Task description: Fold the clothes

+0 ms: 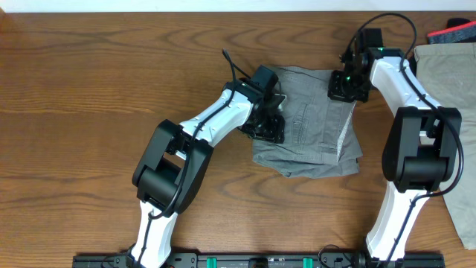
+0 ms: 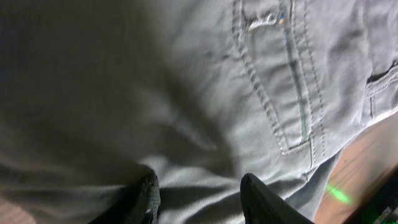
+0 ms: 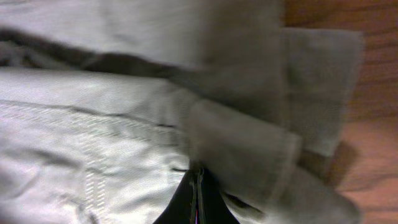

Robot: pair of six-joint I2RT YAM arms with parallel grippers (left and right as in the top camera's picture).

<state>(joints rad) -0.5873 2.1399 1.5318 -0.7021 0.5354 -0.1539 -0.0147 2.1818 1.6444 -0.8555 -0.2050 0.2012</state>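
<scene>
The grey shorts (image 1: pixel 316 126) lie folded in a rough square at the table's middle, with stitched seams and a pocket showing. My left gripper (image 1: pixel 269 125) rests on their left edge. In the left wrist view its jaws (image 2: pixel 199 196) are open, with grey cloth (image 2: pixel 186 93) between and under the fingers. My right gripper (image 1: pixel 348 85) is at the shorts' upper right corner. In the right wrist view its jaws (image 3: pixel 198 182) are shut on a folded edge of the grey cloth (image 3: pixel 242 143). A tan garment (image 1: pixel 454 82) lies along the table's right edge.
A red and dark item (image 1: pixel 454 32) lies at the back right corner, beside the tan garment. Bare wooden table (image 1: pixel 89 97) stretches to the left of the shorts. A green light spot (image 2: pixel 339 194) falls on the wood by the shorts' edge.
</scene>
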